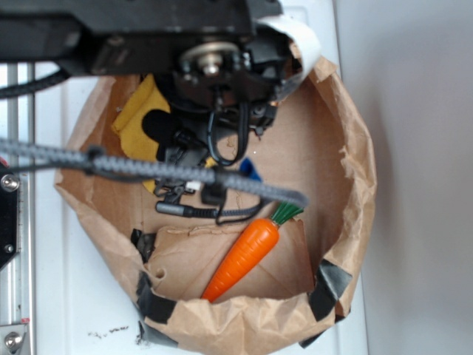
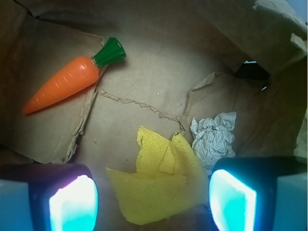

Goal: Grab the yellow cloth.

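The yellow cloth [image 2: 161, 183] lies folded on the brown paper floor, directly below and between my two glowing fingertips. My gripper [image 2: 153, 202] is open above it, one finger pad [image 2: 74, 204] to its left and the other to its right, neither touching it. In the exterior view the yellow cloth [image 1: 137, 118] shows at the upper left of the paper bowl, mostly covered by the arm. The gripper [image 1: 185, 159] hangs over it there, and its jaws are hard to make out.
An orange toy carrot [image 2: 67, 83] [image 1: 244, 255] lies on a torn paper flap. A crumpled whitish-grey wad [image 2: 214, 139] sits right beside the cloth. High brown paper walls [image 1: 347, 148] ring everything, patched with black tape [image 1: 329, 285].
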Tool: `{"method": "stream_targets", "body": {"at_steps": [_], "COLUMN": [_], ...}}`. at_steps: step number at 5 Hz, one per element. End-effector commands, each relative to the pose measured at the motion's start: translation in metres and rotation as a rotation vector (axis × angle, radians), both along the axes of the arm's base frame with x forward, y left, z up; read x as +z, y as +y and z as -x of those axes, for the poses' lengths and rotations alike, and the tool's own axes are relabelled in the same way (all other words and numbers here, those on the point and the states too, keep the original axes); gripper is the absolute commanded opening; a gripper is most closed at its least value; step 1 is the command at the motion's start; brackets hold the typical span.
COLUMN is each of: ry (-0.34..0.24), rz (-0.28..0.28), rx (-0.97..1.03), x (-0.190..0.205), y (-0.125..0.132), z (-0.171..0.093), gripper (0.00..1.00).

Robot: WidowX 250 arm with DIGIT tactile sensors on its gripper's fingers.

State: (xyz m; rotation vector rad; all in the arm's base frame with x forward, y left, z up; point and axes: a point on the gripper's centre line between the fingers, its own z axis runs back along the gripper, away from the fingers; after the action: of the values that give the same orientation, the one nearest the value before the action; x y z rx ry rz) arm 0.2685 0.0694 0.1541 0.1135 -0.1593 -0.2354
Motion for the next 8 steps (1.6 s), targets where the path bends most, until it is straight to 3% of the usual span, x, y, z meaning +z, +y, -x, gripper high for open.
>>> {"method": "stream_targets", "body": {"at_steps": [1, 3, 4, 6, 7, 8], "ry": [-0.100, -0.128, -0.071, -0.081, -0.119, -0.126], "rz": [-0.092, -0.155, -0.159, -0.211, -0.219, -0.202], "rx": [-0.007, -0.097, -0.092, -0.034, -0.015, -0.017], "x": [-0.015, -0.064, -0.078, -0.100, -0.100, -0.093], "y": [0.003, 0.010, 0.005, 0.003, 0.002, 0.003], "z": [0.013, 0.043, 0.031, 0.010, 0.010, 0.012], "gripper": [1.00, 1.00, 1.00, 1.00, 0.00, 0.00]}}
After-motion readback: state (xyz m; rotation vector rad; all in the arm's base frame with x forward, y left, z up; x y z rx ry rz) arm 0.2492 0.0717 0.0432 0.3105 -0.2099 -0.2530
